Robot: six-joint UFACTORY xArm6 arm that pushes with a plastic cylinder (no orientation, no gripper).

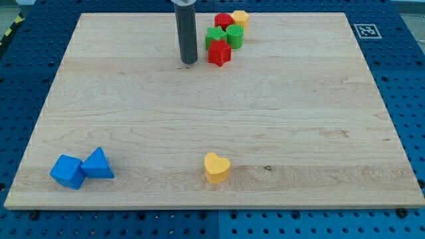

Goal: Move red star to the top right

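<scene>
The red star (219,54) lies near the view's top centre, at the lower end of a tight cluster. Above it sit a green star (215,36), a green block (235,35), a red block (224,21) and a yellow block (240,17). My tip (189,62) stands on the board just left of the red star, a small gap apart from it. The dark rod rises from the tip out of the view's top.
A yellow heart (216,167) lies at the view's bottom centre. A blue cube (68,171) and a blue triangle (98,164) touch each other at the view's bottom left. A printed marker (364,30) sits at the board's top right corner.
</scene>
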